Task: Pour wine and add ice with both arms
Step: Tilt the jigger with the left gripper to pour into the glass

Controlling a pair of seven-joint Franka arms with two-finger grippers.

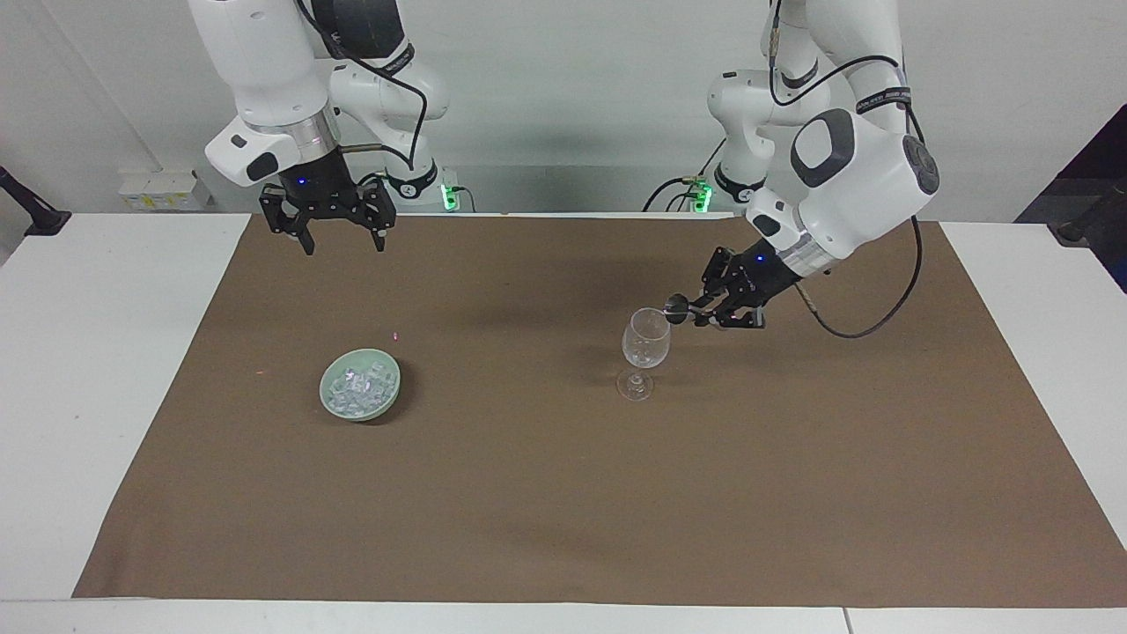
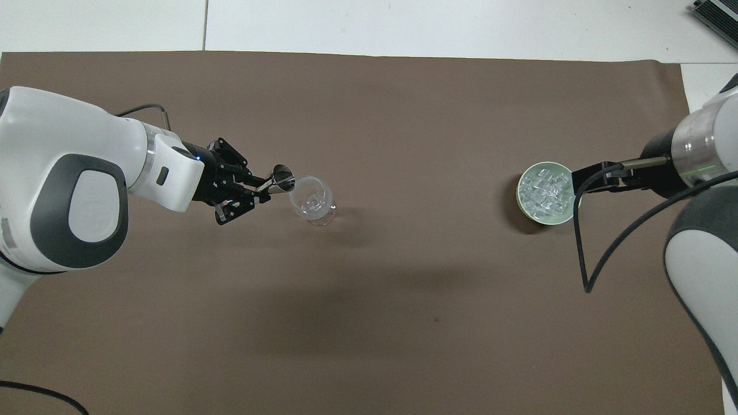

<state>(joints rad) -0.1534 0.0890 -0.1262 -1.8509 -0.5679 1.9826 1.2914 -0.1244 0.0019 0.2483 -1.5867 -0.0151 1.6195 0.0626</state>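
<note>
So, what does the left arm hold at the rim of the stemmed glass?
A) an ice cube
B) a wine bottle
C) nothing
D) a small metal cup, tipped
D: the left gripper is shut on a small metal cup, tipped against the rim of the stemmed glass.
</note>
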